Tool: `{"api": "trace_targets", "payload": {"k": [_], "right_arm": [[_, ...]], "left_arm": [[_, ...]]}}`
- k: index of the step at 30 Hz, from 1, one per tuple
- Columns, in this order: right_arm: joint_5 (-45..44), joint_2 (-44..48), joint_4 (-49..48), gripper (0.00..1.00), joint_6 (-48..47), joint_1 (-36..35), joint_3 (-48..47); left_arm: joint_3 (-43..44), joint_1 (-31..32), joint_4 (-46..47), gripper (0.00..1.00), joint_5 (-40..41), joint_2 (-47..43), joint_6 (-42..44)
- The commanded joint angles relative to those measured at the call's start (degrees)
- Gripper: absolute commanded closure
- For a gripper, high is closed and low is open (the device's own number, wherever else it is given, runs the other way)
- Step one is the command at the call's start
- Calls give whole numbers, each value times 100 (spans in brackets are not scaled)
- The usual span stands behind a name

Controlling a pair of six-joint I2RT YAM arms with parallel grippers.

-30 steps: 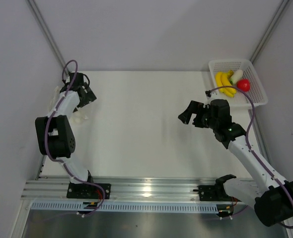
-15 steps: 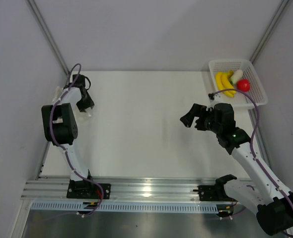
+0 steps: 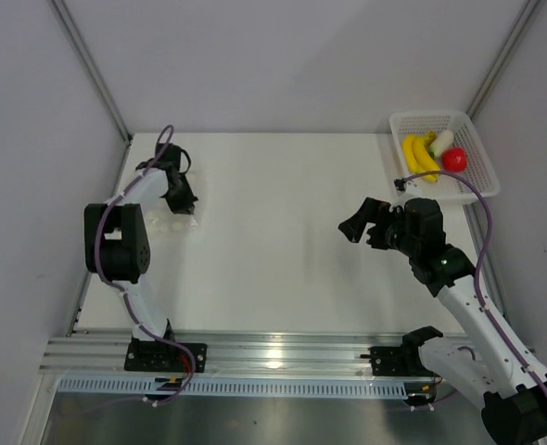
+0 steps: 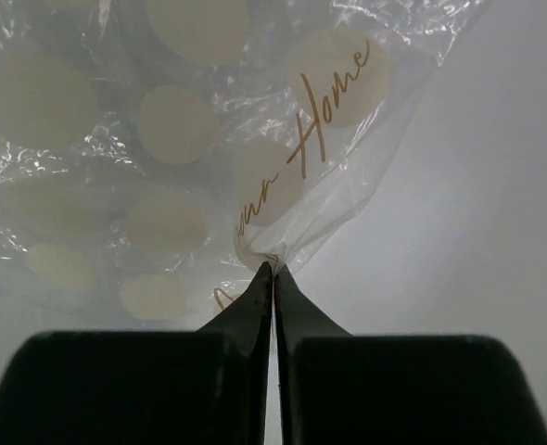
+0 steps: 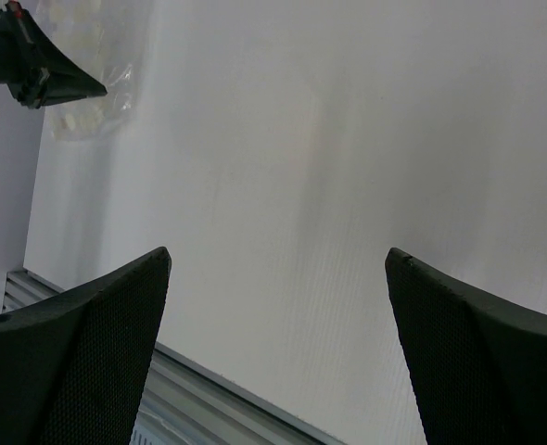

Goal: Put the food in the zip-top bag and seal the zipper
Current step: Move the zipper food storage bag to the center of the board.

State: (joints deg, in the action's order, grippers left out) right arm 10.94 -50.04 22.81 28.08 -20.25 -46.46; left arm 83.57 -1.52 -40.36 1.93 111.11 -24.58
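The clear, crinkled zip-top bag [image 4: 209, 158], printed with pale round dots and gold script, lay at the left of the surface [image 3: 273, 250] with one edge pinched in the closed left tool [image 4: 273, 271], while the yellow banana bunch [image 3: 418, 156], round red fruit [image 3: 454, 159] and white radish [image 3: 441, 143] lay together in the white mesh basket [image 3: 479, 181] at the far right.

The left arm rises along the left edge of the bench [image 3: 273, 278] toward its far left corner, elbow folded. Its pincer [image 3: 182, 198] points down, jaws pressed together on a corner of the zip-top bag [image 4: 162, 120]. The right arm stretches from the near right corner over the bench's right half, its pincer [image 3: 360, 221] aloft with fingers [image 5: 88, 362] spread wide.
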Motion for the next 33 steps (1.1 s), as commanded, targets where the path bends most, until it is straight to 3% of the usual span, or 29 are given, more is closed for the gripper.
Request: {"api": "trace_targets", "payload": {"k": [1, 3, 7, 12, 15, 16, 17, 20, 23, 27, 33], "right_arm": [[-153, 100, 285, 1, 198, -58, 66], [-189, 161, 417, 1, 251, -75, 119], [-145, 267, 566, 1, 286, -84, 137], [-197, 293, 734, 1, 260, -84, 198], [-180, 267, 708, 1, 304, -84, 242], [-197, 258, 699, 1, 330, -84, 260], [-197, 249, 673, 1, 348, -76, 269], [-180, 214, 655, 1, 348, -84, 260], [-180, 170, 690, 1, 322, -84, 234], [-162, 144, 646, 0, 321, -84, 286], [-83, 21, 585, 1, 251, -84, 313]], "left_arm": [[-779, 808, 508, 99, -861, -1388, -616], [-1287, 1135, 695, 99, -992, -1766, -785], [-1606, 2373, 801, 99, -949, -1970, -1031], [-1405, 3534, 644, 100, -703, -1804, -961], [-1247, 3887, 774, 99, -1115, -1505, -917], [-1229, 3966, 862, 94, -1203, -1470, -900], [-1229, 3966, 1046, 73, -1378, -1417, -900], [-1186, 3975, 1328, 32, -1555, -1548, -917], [-1168, 3958, 1373, 9, -1442, -1767, -742], [-1342, 3538, 1311, 1, -898, -2469, -627], [-1816, 2045, 1372, 5, -1238, -2875, -724]]}}
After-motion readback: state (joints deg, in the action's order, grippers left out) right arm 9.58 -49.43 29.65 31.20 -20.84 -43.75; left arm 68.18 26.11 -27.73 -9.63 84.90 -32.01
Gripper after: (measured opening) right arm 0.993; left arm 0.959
